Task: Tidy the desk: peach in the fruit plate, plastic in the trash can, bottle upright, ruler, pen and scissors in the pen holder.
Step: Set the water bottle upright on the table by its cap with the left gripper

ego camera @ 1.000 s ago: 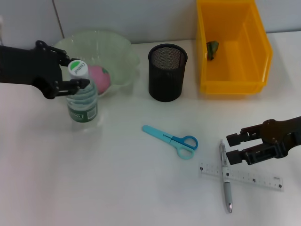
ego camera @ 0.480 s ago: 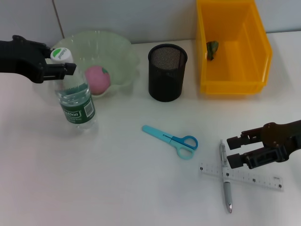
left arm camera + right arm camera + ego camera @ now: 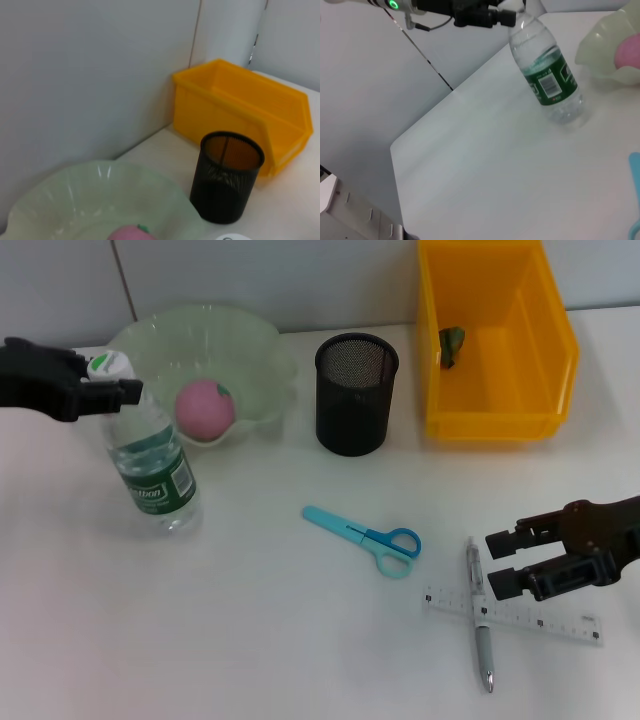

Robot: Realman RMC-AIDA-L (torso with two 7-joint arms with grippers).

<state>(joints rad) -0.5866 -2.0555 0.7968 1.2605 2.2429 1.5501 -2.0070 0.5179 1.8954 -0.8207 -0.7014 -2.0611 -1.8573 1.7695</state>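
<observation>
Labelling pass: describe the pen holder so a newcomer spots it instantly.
Find the big yellow trash can at the desk's far edge. Between it and the pale-green fruit plate stands the pen holder: the only black wire-mesh cylinder, open-topped.

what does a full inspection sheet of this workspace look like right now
surface: white desk, nothing spilled.
job's things: peach in the fruit plate; green scrap in the trash can; bottle tilted, base on the desk; scissors, pen and ruler on the desk, the pen across the ruler; pen holder empty.
clutter: nothing seen.
grippers: left gripper at the bottle's cap; right gripper open by the pen.
cables: nothing seen.
surroundings: grey wall panels.
</observation>
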